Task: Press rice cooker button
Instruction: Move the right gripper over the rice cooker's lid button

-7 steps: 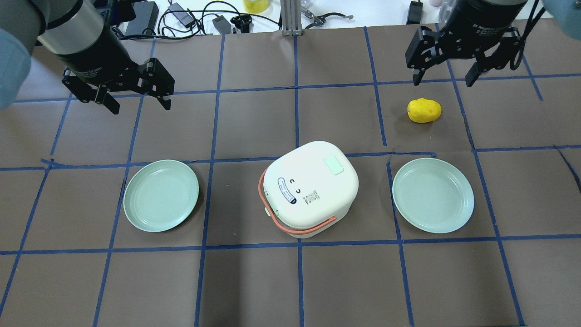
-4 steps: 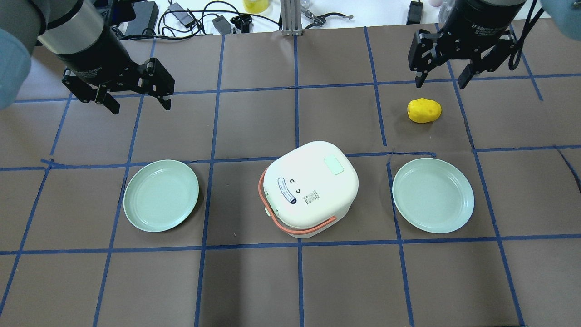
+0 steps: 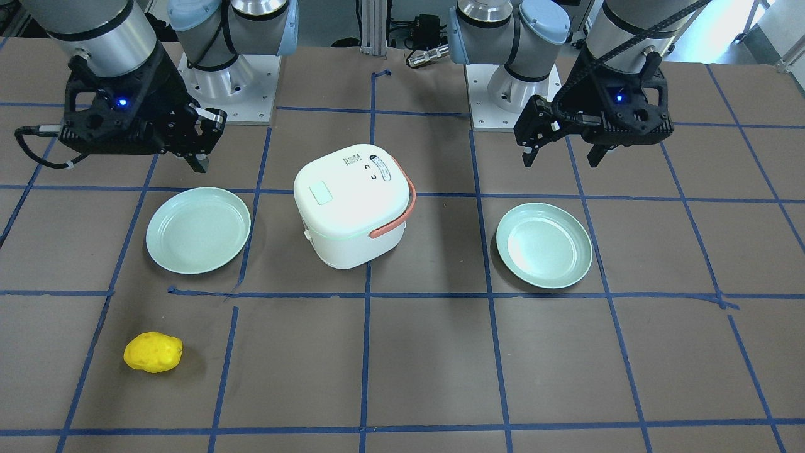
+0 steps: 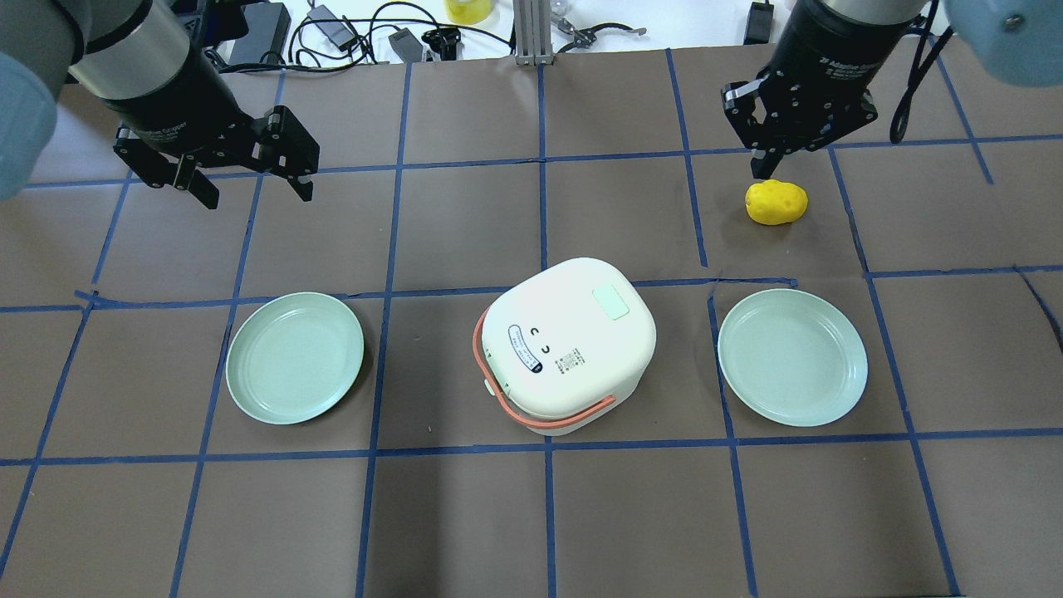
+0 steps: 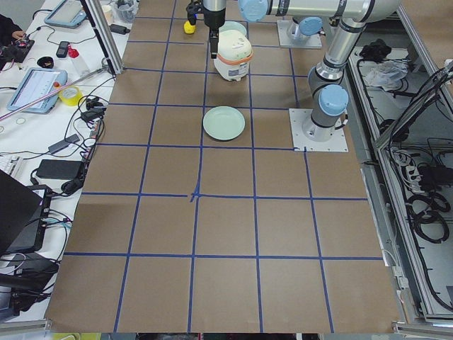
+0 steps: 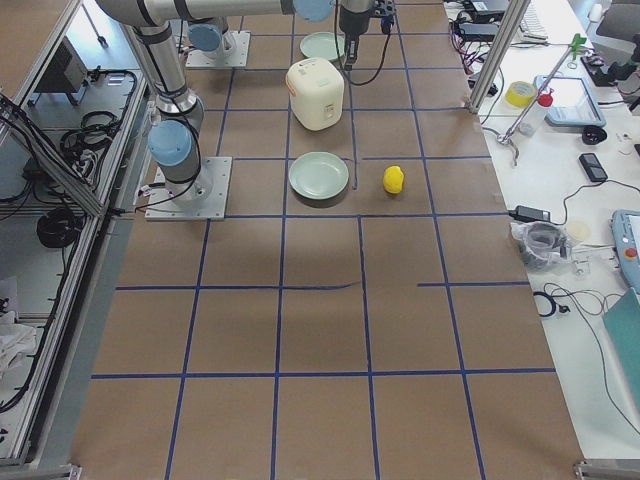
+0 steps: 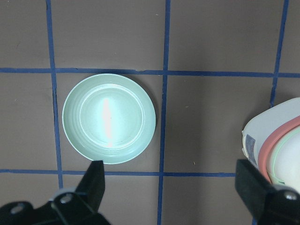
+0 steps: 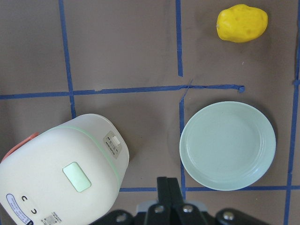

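The white rice cooker [image 4: 569,345] with an orange handle stands mid-table; a pale green button [image 4: 610,301] is on its lid. It also shows in the front-facing view [image 3: 352,204] and the right wrist view [image 8: 61,173], where a small latch button [image 8: 114,140] shows on its front wall. My right gripper [image 4: 758,170] is shut and empty, high above the table's far right, well away from the potato. Its joined fingers [image 8: 167,187] show in the wrist view. My left gripper [image 4: 253,191] is open and empty at the far left, well away from the cooker.
A yellow potato [image 4: 776,202] lies at the far right. Two pale green plates [image 4: 295,357] [image 4: 791,357] flank the cooker. Cables and power bricks [image 4: 332,33] lie beyond the table's far edge.
My right gripper has shut its fingers and shifted left, toward the table's middle. The left arm, the cooker, the plates and the potato have not moved.
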`<action>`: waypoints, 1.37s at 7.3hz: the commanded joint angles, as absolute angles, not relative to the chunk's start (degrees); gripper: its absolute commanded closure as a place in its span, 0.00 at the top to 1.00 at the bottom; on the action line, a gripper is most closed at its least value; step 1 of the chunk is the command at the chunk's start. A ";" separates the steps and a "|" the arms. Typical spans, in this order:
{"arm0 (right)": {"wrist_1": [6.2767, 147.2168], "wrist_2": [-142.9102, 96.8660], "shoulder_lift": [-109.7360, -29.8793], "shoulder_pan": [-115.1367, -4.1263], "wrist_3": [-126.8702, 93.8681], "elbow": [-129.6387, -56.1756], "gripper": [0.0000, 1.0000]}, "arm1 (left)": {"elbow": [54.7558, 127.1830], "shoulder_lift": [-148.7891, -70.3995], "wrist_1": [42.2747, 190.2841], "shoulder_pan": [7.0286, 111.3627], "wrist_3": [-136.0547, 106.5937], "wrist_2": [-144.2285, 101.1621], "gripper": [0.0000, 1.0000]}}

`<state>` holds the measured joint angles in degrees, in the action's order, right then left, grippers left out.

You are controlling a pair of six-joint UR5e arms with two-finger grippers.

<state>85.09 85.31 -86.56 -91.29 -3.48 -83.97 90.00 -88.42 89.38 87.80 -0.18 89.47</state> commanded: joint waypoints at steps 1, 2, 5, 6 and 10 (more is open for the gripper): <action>85.43 84.56 -85.35 -94.29 -5.10 -85.51 0.00 | 90.00 -88.42 89.38 87.80 -0.26 89.47 1.00; 86.04 81.24 -84.99 -95.79 -5.97 -86.47 0.00 | 90.00 -88.42 89.38 87.80 -0.18 89.47 1.00; 90.51 81.21 -82.97 -99.74 -7.12 -89.81 0.00 | 90.00 -88.42 89.38 87.80 -0.18 89.47 1.00; 92.88 81.21 -82.71 -101.06 -7.99 -91.74 0.00 | 90.00 -88.42 89.38 87.80 -0.26 89.47 1.00; 97.47 81.21 -82.09 -101.86 -9.23 -95.98 0.00 | 90.00 -88.42 89.38 87.80 -0.18 89.47 1.00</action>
<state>96.80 81.26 -82.50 -101.72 -9.19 -95.39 90.00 -88.42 89.38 87.80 -0.19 89.47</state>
